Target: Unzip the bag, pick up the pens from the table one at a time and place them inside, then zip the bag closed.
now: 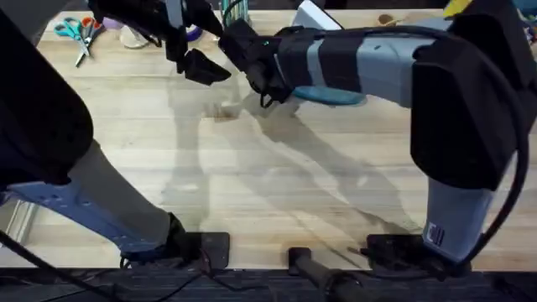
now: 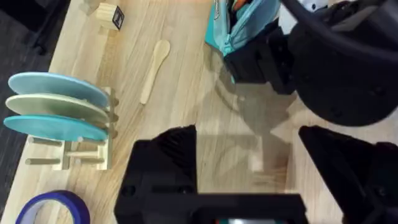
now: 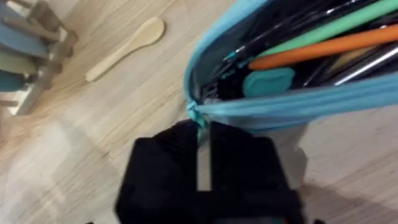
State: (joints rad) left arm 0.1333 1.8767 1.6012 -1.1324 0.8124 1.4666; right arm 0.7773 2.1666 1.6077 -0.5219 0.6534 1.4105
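While the right fingers [image 3: 203, 163] pinch the teal fabric pouch's [image 3: 298, 102] zipper end, left fingers [image 2: 249, 180] hang spread; wooden spoon [image 2: 153, 70], dish rack [image 2: 81, 155] alongside on light wooden counter [image 1: 252, 184].

A robot lab: two arms bolted to a wooden bench [image 1: 252, 184] strewn with scissors [image 1: 81, 33], tape [image 2: 53, 208], plate rack [image 2: 74, 130].

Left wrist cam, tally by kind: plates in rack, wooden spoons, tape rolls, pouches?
plates in the rack: 3
wooden spoon: 1
tape roll: 1
pouch: 1
Total: 6
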